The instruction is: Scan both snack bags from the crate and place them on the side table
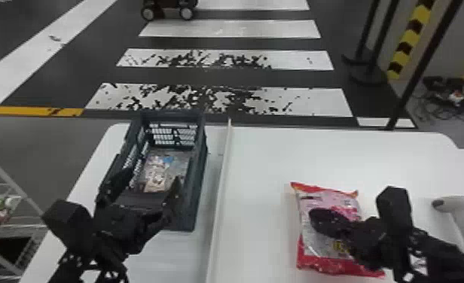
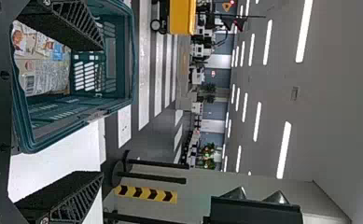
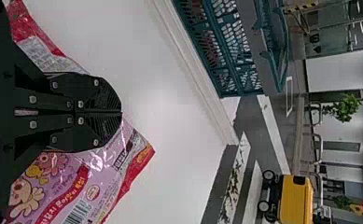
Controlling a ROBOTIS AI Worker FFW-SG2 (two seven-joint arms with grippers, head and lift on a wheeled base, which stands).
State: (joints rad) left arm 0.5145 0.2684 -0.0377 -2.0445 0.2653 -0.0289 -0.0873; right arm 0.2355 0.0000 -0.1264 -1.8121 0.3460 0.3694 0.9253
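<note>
Two soft snack bags: one is lying on the bench [image 1: 261, 162], one in the crate [image 1: 199, 188].
We are judging the red-and-pink bag [image 1: 314, 248] light, slippery and crushable, so we are favouring a gentle pinch on its flat end seam. Our right jaws are sitting closed over it, nothing showing between them; our left jaws are hanging wide open and empty over the crate, where the second bag [image 1: 157, 169] is lying.

1. The pink-and-red bag [image 3: 97, 179] carried Korean lettering on a red band [image 3: 74, 184], and a barcode [image 3: 78, 213].
2. The crate bag [image 2: 48, 77] bore another barcode [image 2: 29, 84] and print too small to read.
3. An orange triangular sign [image 2: 226, 6] showed near the yellow cart [image 2: 181, 16].
</note>
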